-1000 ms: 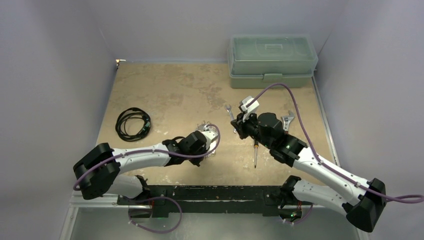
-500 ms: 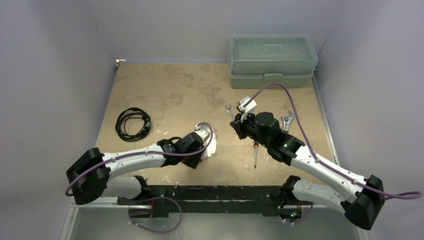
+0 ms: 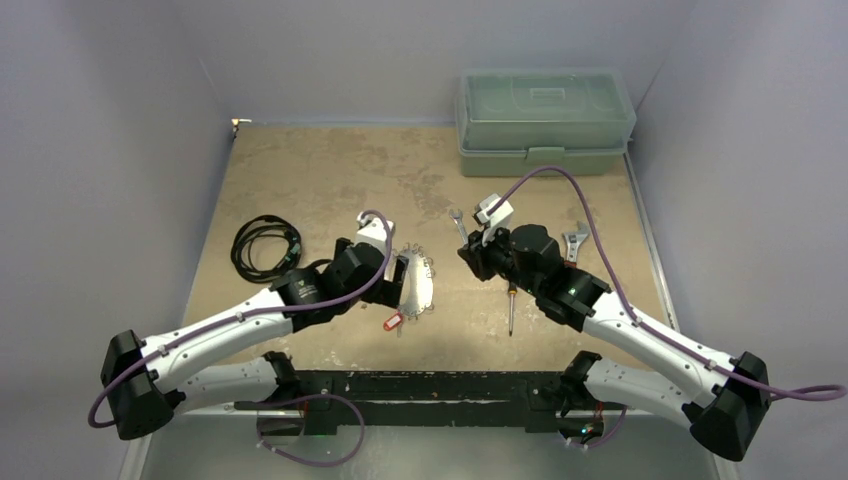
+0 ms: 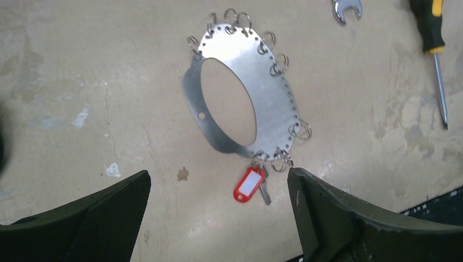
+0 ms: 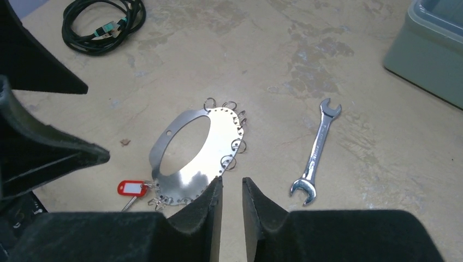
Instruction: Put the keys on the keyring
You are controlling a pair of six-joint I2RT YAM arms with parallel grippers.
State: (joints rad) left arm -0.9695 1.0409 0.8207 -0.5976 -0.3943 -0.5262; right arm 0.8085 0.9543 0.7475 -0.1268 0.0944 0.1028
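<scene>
The flat, shiny silver oval metal keyring [image 4: 270, 101] lies flat on the beige surface [image 4: 109, 65]. It has a large oval cut-out and a perforated rim carrying small wire split rings [image 4: 300, 130]. One small silver key with a red plastic tag [image 4: 254, 186] is attached at the end nearest the arm bases and rests on the surface.
</scene>
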